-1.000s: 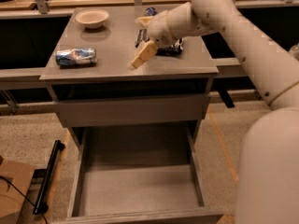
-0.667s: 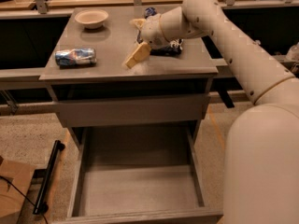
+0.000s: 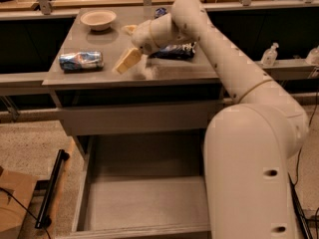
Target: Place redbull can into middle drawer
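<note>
The redbull can (image 3: 80,61) lies on its side at the left of the grey cabinet top (image 3: 164,71). My gripper (image 3: 128,45) hovers just above the top, to the right of the can and not touching it. Its tan fingers are spread; the lower finger (image 3: 127,60) points down-left toward the can. It holds nothing. The middle drawer (image 3: 144,200) is pulled out wide below, with a bare grey floor. My arm reaches in from the right across the cabinet top.
A beige bowl (image 3: 98,19) stands at the back left of the top. A dark blue chip bag (image 3: 172,51) lies behind my wrist, with a darker blue can (image 3: 160,11) beyond it. A black bar (image 3: 52,188) and a cardboard box (image 3: 12,203) are on the floor at left.
My gripper has moved left across the cabinet top, closer to the redbull can. The can and the drawer have not moved.
</note>
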Robot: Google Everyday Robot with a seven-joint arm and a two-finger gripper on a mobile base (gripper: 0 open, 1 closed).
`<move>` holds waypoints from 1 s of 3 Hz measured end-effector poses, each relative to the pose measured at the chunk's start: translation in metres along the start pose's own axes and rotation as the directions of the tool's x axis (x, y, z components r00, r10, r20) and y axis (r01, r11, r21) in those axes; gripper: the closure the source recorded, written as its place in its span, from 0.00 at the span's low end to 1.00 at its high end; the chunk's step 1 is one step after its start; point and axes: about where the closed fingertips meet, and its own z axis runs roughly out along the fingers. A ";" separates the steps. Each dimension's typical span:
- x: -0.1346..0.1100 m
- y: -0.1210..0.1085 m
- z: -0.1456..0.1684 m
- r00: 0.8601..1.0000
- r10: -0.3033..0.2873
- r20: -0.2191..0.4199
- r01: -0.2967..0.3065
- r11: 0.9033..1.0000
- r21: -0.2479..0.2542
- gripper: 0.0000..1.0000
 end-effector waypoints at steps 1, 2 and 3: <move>-0.012 0.004 0.036 0.999 0.040 0.033 -0.039 0.998 -0.041 0.00; -0.028 0.016 0.070 0.997 0.056 0.061 -0.049 0.993 -0.105 0.00; -0.039 0.028 0.096 0.995 0.059 0.075 -0.047 0.986 -0.163 0.16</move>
